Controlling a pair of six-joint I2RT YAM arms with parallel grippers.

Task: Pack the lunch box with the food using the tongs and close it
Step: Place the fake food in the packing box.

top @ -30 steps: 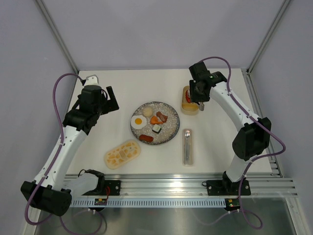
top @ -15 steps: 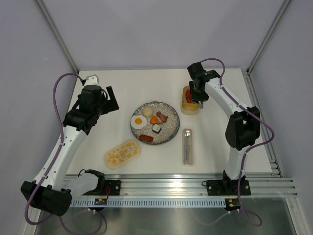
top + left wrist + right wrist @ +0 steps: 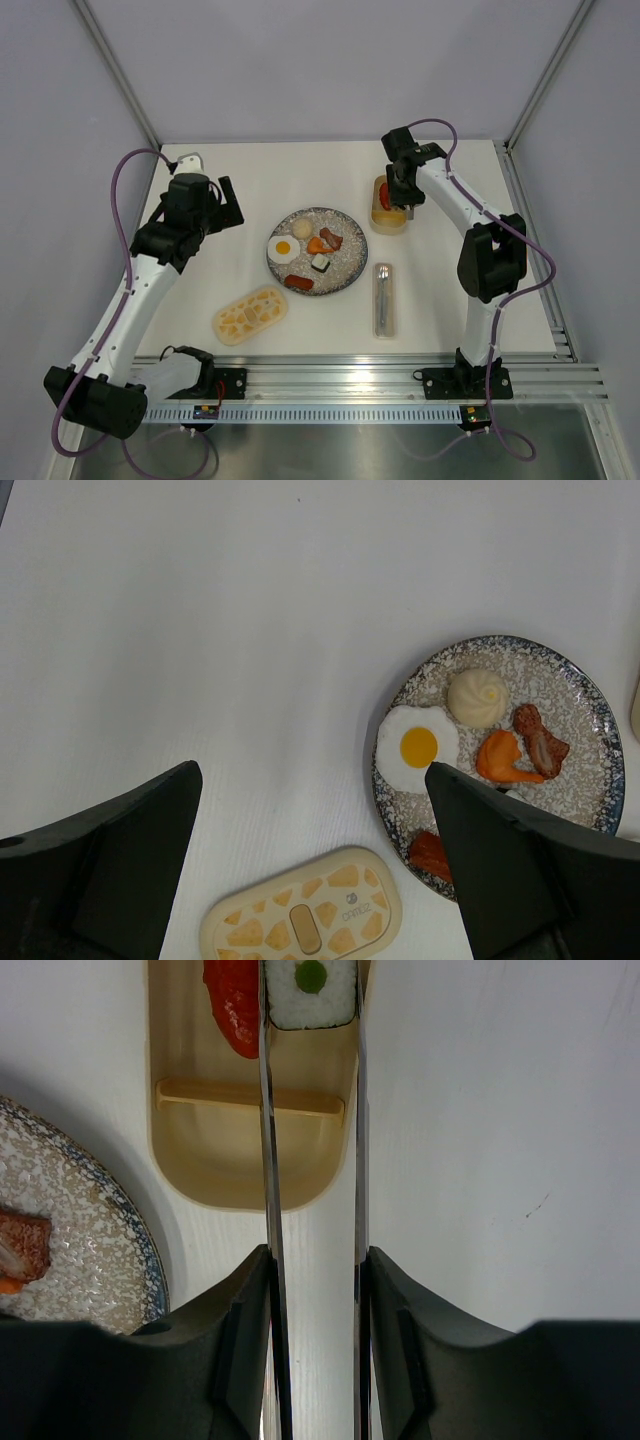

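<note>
Packing is judged partly done: a sushi roll (image 3: 310, 990) is gripped in the tongs (image 3: 268, 1160), clamped by the half-closed right pincer (image 3: 315, 1270), at the lunch box (image 3: 250, 1175), in which one red piece (image 3: 232, 1000) is already placed, while other food (image 3: 418, 747) is left on the plate (image 3: 585, 720), the lid (image 3: 305, 920) is not yet fitted, and the left pincer (image 3: 310, 770) is held wide open and empty.

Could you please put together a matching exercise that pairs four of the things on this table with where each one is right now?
Things
1. fried egg
2. sushi roll with a green centre
3. yellow-patterned lid
4. clear cutlery case

Places
A. between the arms of the tongs, over the lunch box
B. flat on the table, near-left of the plate
C. on the speckled plate
D. on the table, right of the plate, on the near side of the lunch box

Pairs: 1-C, 2-A, 3-B, 4-D
</note>
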